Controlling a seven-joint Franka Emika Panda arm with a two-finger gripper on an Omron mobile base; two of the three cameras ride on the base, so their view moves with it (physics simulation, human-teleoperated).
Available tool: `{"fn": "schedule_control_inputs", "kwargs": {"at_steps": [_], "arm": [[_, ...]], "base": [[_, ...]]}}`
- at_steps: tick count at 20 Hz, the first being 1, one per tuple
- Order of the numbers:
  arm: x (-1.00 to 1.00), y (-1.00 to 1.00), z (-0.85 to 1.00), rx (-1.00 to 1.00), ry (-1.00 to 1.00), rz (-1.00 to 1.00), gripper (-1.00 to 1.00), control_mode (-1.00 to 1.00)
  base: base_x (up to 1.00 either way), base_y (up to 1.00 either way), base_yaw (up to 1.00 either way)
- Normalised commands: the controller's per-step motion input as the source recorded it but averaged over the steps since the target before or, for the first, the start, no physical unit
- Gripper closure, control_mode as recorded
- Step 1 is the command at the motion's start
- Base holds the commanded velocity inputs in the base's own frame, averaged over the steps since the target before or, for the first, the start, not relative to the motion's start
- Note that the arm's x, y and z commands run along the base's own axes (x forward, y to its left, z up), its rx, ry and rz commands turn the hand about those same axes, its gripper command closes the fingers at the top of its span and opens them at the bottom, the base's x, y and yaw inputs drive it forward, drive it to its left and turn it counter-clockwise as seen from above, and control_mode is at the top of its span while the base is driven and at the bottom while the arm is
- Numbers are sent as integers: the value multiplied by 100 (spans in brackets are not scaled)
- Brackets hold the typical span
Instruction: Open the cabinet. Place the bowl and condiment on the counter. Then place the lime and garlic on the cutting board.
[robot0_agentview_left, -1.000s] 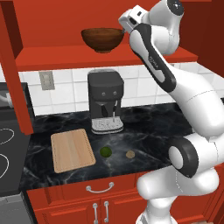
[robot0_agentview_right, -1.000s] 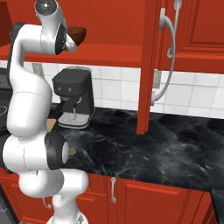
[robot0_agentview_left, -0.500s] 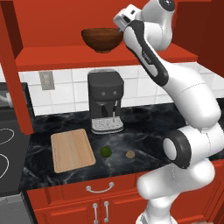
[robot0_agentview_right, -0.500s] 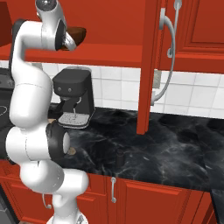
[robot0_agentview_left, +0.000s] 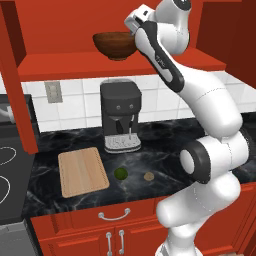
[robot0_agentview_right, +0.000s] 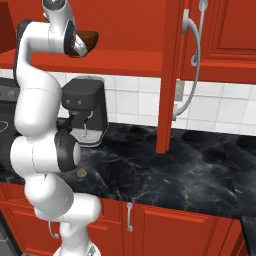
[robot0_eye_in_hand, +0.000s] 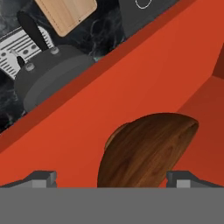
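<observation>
Two doors of the cabinet (robot0_agentview_right: 170, 75) already stand open, so the step in hand is fetching the bowl (robot0_agentview_left: 115, 45) down from the shelf. Going left to right across the left base view: the cutting board (robot0_agentview_left: 82, 171) lies at about 8 o'clock on the counter (robot0_agentview_left: 160, 157), its long axis running roughly from 6 to 12 o'clock; the lime (robot0_agentview_left: 120, 173) sits just beside the board's right edge, with the garlic (robot0_agentview_left: 148, 176) near it at the lime's 3 o'clock; the coffee machine (robot0_agentview_left: 120, 115) stands behind them against the tiles. Above it, at 12 o'clock, the bowl rests upright on the shelf, mouth up, on its small foot.

The gripper (robot0_agentview_left: 137, 20) hangs at the bowl's 2 o'clock, close to its rim, with its jaws spread wide and nothing gripped between them. In the hand view the bowl's wooden side lies between the two fingertips (robot0_eye_in_hand: 41, 178), apparently not touched.

A small dark shaker, seemingly the condiment (robot0_agentview_right: 136, 179), stands on the counter near its front edge in the right base view.

Next, I judge, the jaws must straddle the bowl's rim and close on the wall before lifting.
</observation>
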Motion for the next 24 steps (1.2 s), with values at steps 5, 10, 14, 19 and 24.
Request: {"fn": "schedule_control_inputs", "kwargs": {"at_steps": [5, 10, 14, 19, 24], "arm": [[30, 6, 0, -1, 0, 0, -100, -100], [30, 3, 0, -1, 0, 0, -100, -100], [27, 0, 0, -2, 0, 0, -100, -100], [24, 1, 0, -2, 1, 0, -100, -100], [21, 5, 0, -3, 2, 0, -100, -100]], "base": [[0, 0, 0], [0, 0, 0], [0, 0, 0], [0, 0, 0], [0, 0, 0]]}}
